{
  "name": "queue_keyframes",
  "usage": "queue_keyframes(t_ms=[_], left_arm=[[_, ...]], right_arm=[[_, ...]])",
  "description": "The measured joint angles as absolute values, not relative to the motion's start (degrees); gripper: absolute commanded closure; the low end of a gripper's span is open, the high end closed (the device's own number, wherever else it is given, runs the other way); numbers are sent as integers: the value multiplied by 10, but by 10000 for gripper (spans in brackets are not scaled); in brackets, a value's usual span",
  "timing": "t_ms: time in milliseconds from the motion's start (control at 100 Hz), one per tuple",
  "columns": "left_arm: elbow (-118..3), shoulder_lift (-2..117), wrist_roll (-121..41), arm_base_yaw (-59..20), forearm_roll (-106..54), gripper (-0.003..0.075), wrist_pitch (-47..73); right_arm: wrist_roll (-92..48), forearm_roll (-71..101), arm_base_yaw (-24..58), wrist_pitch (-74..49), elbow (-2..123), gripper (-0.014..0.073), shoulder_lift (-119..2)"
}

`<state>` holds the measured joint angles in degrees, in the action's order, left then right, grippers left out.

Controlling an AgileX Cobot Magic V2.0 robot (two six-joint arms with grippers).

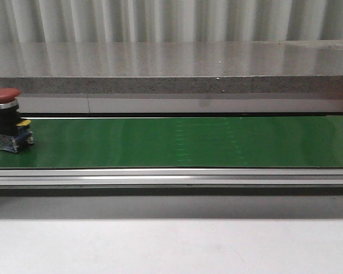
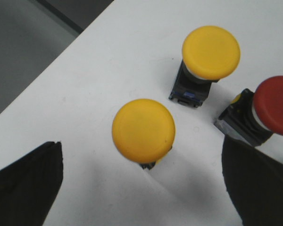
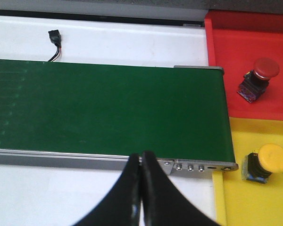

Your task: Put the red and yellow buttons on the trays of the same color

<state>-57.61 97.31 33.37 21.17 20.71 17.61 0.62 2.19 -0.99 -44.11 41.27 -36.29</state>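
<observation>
Left gripper (image 2: 141,188) wide open, empty; yellow button (image 2: 143,130) centred between jaws, red button (image 2: 259,115) near one finger. Risk: clipping red on closing. Right gripper (image 3: 141,193) closed, empty, over belt (image 3: 108,110) edge.

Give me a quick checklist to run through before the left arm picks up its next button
1. Left end effector open: ok, its dark fingers stand wide apart.
2. Target between them: ok, the nearer yellow mushroom-head button is upright on the white table.
3. Neighbours spaced off: cannot tell, the red mushroom-head button sits near one finger; the farther yellow button is apart.
4. Green conveyor belt free: not ok, a red button on a black base stands at its left end.
5. Trays ready: ok, red plastic tray and yellow plastic tray each hold a matching button and another partly in view.
6. Right end effector: shut, empty.
</observation>
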Motion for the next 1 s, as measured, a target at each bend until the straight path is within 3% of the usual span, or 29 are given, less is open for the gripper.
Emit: queue_keyframes(t_ms=[370,460,630,770,1000], left_arm=[[-628,1053,334,212,212,107,181],[-629,1061,334,212,213,202,181],[-634,1063,334,212,231,517,181],[-636,1063,333,212,239,717,181],[-636,1027,333,212,240,740,201]], right_arm=[[6,22,-10,-441,413,661,-363],[6,22,-10,-441,413,661,-363],[6,22,-10,-441,413,661,-363],[6,22,-10,-441,413,661,-363],[6,22,-10,-441,413,661,-363]])
